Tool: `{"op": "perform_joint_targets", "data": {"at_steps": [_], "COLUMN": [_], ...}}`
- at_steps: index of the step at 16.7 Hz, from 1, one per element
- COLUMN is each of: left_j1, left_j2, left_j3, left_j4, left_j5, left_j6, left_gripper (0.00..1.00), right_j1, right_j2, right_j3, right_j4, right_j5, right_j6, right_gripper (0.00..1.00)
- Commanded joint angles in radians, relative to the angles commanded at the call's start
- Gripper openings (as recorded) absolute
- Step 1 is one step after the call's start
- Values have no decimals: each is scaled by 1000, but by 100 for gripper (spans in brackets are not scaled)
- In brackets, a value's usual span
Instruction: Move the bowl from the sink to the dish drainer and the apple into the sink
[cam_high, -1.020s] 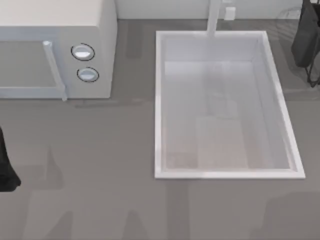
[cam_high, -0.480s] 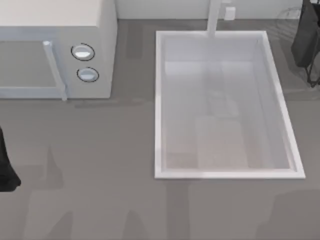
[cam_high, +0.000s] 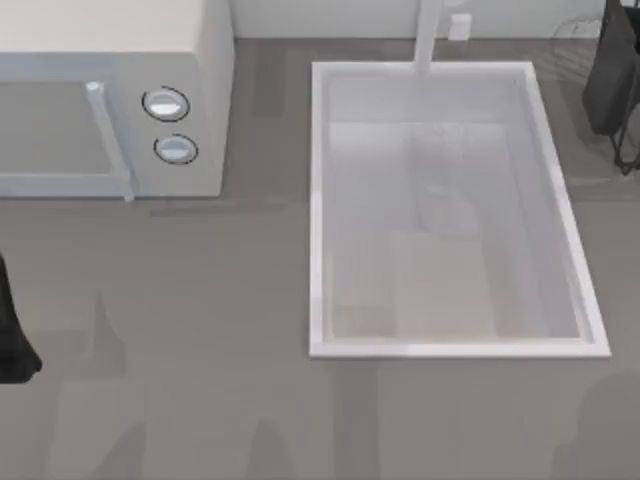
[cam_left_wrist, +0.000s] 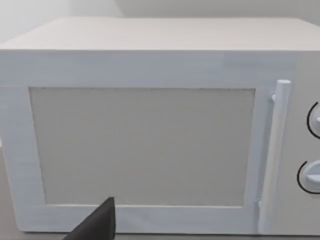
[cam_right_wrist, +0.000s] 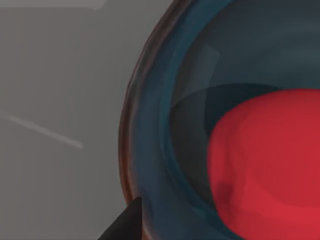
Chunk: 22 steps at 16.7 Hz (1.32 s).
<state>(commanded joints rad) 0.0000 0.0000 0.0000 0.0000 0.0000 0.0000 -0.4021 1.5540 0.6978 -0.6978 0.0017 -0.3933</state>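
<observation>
One sink (cam_high: 318, 210), one microwave (cam_high: 120, 60), one bowl (cam_right_wrist: 165, 125), one apple (cam_right_wrist: 265, 160).

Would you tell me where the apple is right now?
The apple lies inside the bowl, seen close up in the right wrist view.

Grey countertop (cam_high: 200, 400), white microwave (cam_high: 110, 90) at left, pale back wall (cam_high: 320, 15)

Even, soft light falls on the grey counter (cam_high: 220, 330) from above, with no hard glare. Faint blurred shadows streak the counter near its lower edge and lie under the microwave (cam_high: 120, 90). The sink (cam_high: 318, 220) basin looks washed out and hazy inside. In the right wrist view the bowl (cam_right_wrist: 160, 125) shows soft glossy reflections, and the apple (cam_right_wrist: 265, 165) inside it looks smooth, its edges soft.
</observation>
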Motion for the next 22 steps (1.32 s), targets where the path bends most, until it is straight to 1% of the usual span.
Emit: {"op": "perform_joint_targets", "data": {"at_steps": [3,7,20,21,22], "left_j1": [0,0,0,0,0], "left_j2": [0,0,0,0,0], "left_j3": [0,0,0,0,0], "left_j4": [0,0,0,0,0], "left_j5": [0,0,0,0,0], "left_j6": [0,0,0,0,0], "left_gripper": [100,100,100,100,100], "right_j1": [-1,-1,-1,-1,-1], "right_j2": [43,46,46,46,46], "right_j3": [-50,-54,-54,-54,-54], "right_j4": [78,82,82,82,82], "right_j5": [-1,-2,-2,-2,-2], "right_j6": [1,1,1,1,1], "right_gripper": [100,100,2,0,0]}}
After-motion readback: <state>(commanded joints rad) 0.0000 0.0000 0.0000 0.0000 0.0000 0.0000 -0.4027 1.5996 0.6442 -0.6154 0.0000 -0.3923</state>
